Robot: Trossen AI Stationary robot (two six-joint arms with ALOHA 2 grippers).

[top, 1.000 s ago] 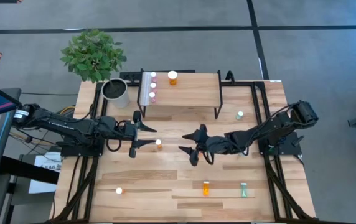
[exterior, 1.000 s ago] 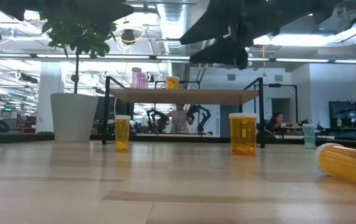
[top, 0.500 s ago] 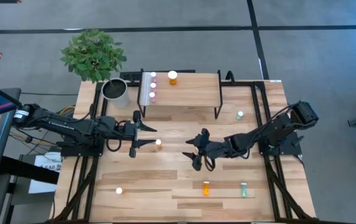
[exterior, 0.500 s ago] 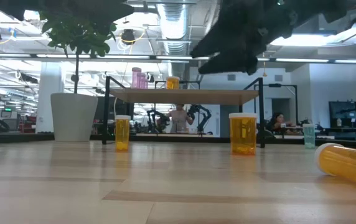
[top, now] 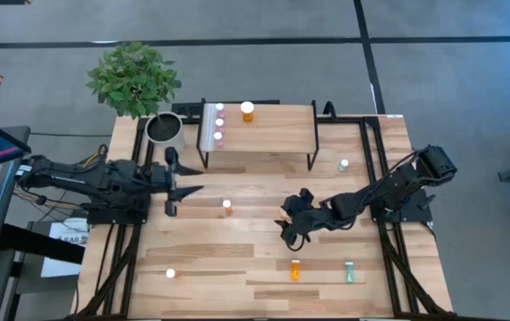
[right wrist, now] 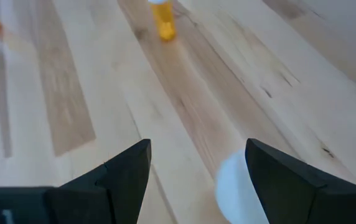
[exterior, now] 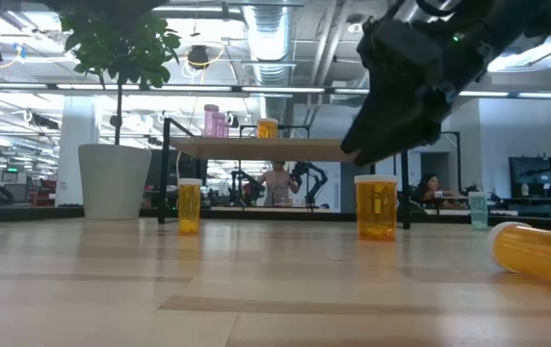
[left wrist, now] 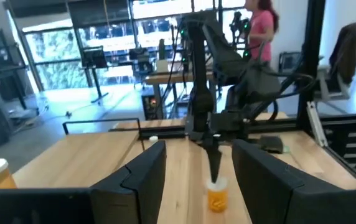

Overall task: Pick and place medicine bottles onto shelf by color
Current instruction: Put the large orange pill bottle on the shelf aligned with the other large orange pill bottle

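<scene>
Three pink bottles [top: 219, 123] and one orange bottle [top: 248, 111] stand on the shelf [top: 268, 132]. An orange bottle [top: 226, 206] stands mid-table, and another [top: 170, 274] stands near the front left. An orange bottle [top: 295, 269] and a green one [top: 349, 272] lie near the front edge. Another green bottle [top: 344, 165] stands at the right. My left gripper [top: 184, 185] is open and empty, left of the mid-table bottle, which shows beyond its fingers [left wrist: 216, 194]. My right gripper [top: 291, 228] is open and empty, tipped down above another standing orange bottle.
A potted plant [top: 164, 131] stands at the far left beside the shelf. Black frame rails [top: 389, 259] run along both table sides. Bare wood lies around the bottles between the two grippers and along the front left. A person [left wrist: 262, 25] stands in the room beyond the table.
My left gripper has drawn back toward the table's left edge, away from the mid-table orange bottle. My right gripper has gone toward the near edge and down, tipping its fingers downward toward a standing orange bottle. No bottle has moved.
</scene>
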